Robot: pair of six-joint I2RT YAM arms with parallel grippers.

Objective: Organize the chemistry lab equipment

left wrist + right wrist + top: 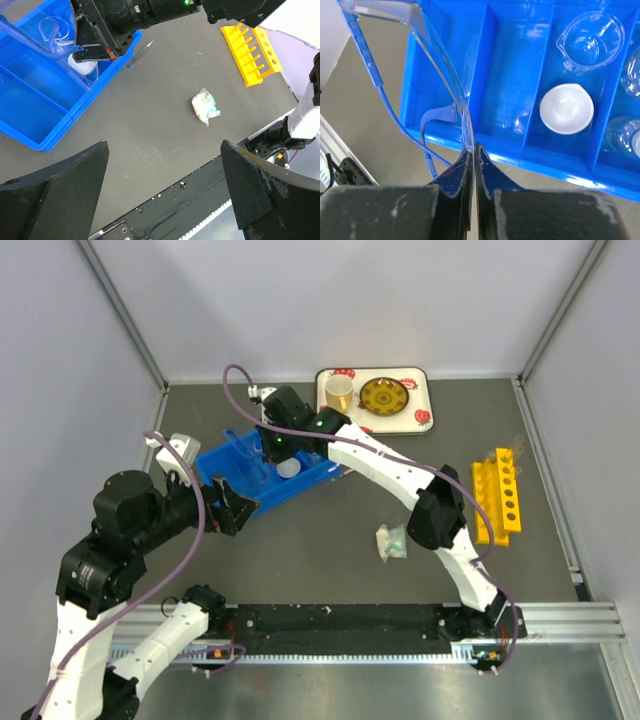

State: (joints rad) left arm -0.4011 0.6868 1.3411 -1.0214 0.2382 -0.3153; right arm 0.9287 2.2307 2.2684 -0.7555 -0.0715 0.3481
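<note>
From above, the right pincer (278, 445) is hovering over the blue plastic divided bin (222, 468), the left pincer (232, 508) just beside it. The left wrist view is showing its pincer gaping wide and empty, a crumpled white-and-teal packet (205, 106) lying beyond on the dark tabletop (160, 75). At the right wrist, the pincer is clamping tight on the blue-rimmed clear goggles (440, 65) above the bin.

No legible writing, number or brand shows in any of the three views. The crumpled white-and-teal packet (205, 106) carries teal print, too small and creased to read. The white rectangular tray (418, 382) shows red motifs at its corners, and the round yellow patterned plate (384, 396) bears a dark ornament; no letters can be made out on either.
</note>
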